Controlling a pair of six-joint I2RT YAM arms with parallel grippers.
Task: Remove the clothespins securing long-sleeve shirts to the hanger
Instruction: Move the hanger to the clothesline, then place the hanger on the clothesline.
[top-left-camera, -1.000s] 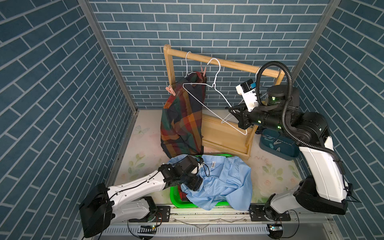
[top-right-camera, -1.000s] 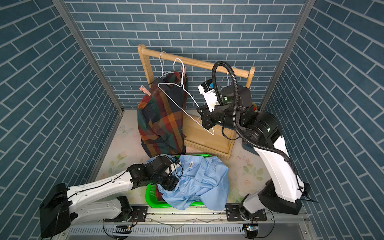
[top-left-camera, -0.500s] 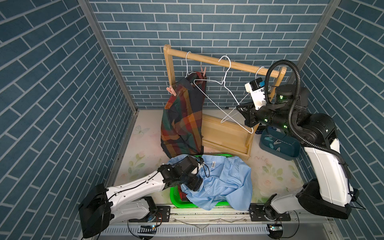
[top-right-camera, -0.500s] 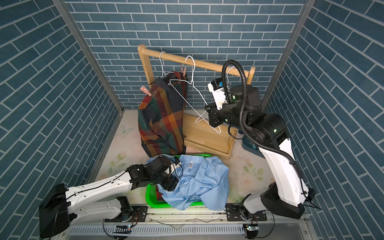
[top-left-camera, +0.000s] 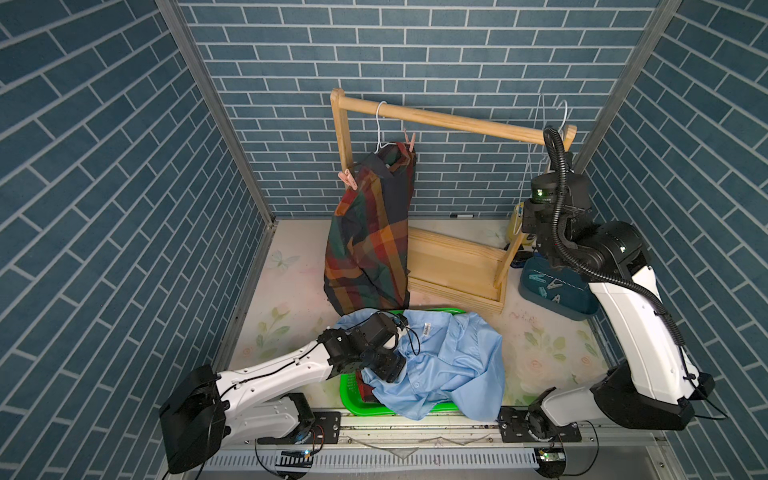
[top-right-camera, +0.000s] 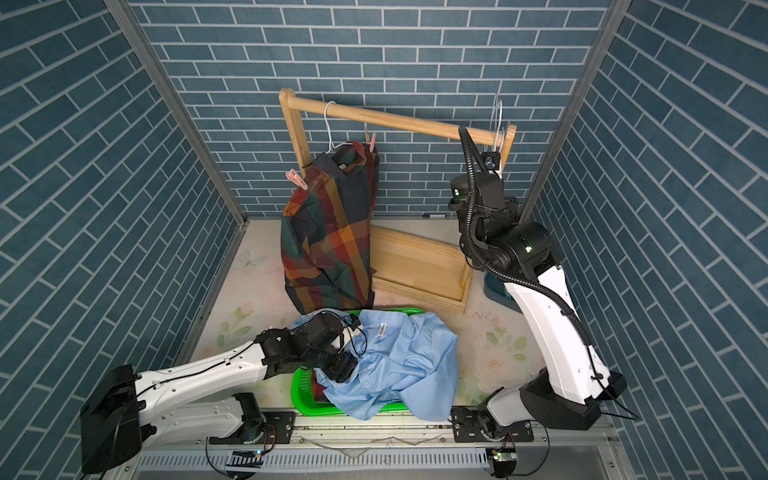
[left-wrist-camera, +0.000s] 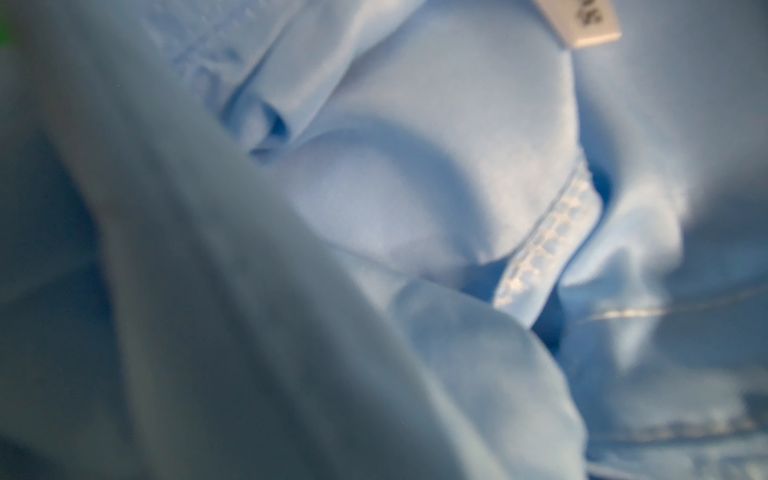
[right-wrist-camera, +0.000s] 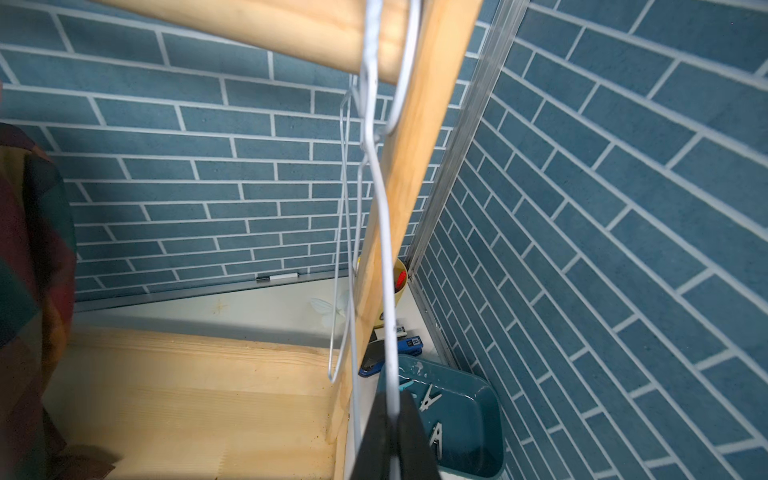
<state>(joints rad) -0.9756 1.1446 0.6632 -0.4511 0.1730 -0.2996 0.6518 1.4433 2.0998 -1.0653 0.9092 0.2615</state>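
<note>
Wire hanger (right-wrist-camera: 390, 357) gripped, right end effector (right-wrist-camera: 392, 415) (at rail (right-wrist-camera: 270, 29)); left end effector (top-left-camera: 384, 368) unclear.

the jaws of the left gripper (top-left-camera: 385, 369) were buried in the light blue shirt (top-left-camera: 453, 361), its label (left-wrist-camera: 590, 20) blurred beyond reading. a red shirt (top-left-camera: 365, 390) lay mostly hidden beneath. the right gripper (right-wrist-camera: 392, 415), pinching the wire hanger (right-wrist-camera: 384, 249), was cut off at the edge.

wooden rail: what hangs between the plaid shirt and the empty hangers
Nothing; the rail is bare between the plaid shirt and the empty hangers, in both top views.
</note>
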